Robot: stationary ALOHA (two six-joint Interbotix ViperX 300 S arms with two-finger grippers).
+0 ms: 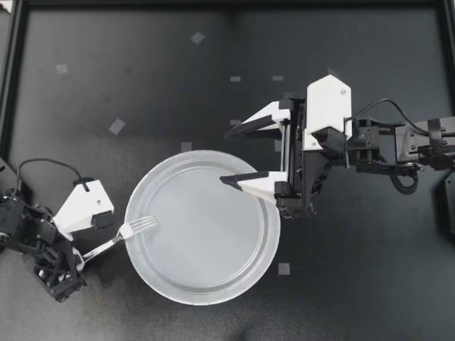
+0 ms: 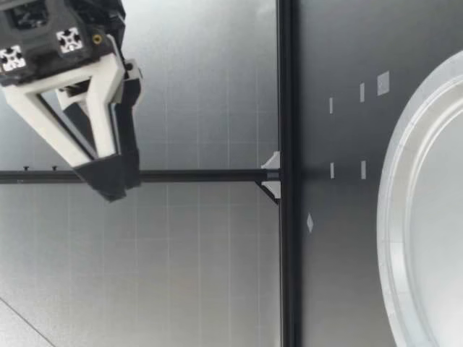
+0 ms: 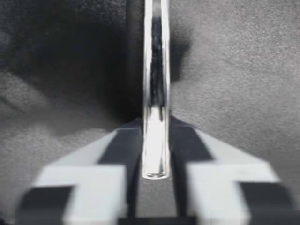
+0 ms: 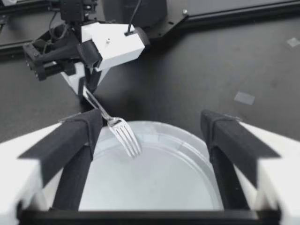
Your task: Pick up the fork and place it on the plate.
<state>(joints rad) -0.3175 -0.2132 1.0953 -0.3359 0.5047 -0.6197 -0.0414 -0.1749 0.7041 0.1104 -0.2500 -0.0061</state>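
Top view: left gripper (image 1: 91,243) grasps fork (image 1: 129,231) by handle end, tines past rim of plate (image 1: 201,299). Left wrist view confirms: handle pinched between both fingers (image 3: 93,187). Right gripper (image 1: 229,155) spread wide, empty, over plate's far edge. Right wrist view adds: fork slopes down toward plate. Low view: a gripper (image 2: 108,173) raised above table.

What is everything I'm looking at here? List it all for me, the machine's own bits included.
round pale grey plate: one, pale grey, near the table's middle.
shiny metal fork: one, silver, handle gripped, tines over the plate's rim on the left tool's side.
small tape squares: several, pale grey, scattered on the table.
flat dark table: one, black, under everything.
left tool: one, white and black, shut on the fork's handle beside the plate.
right tool: one, white and black, open and empty, one finger over the plate's opposite rim.
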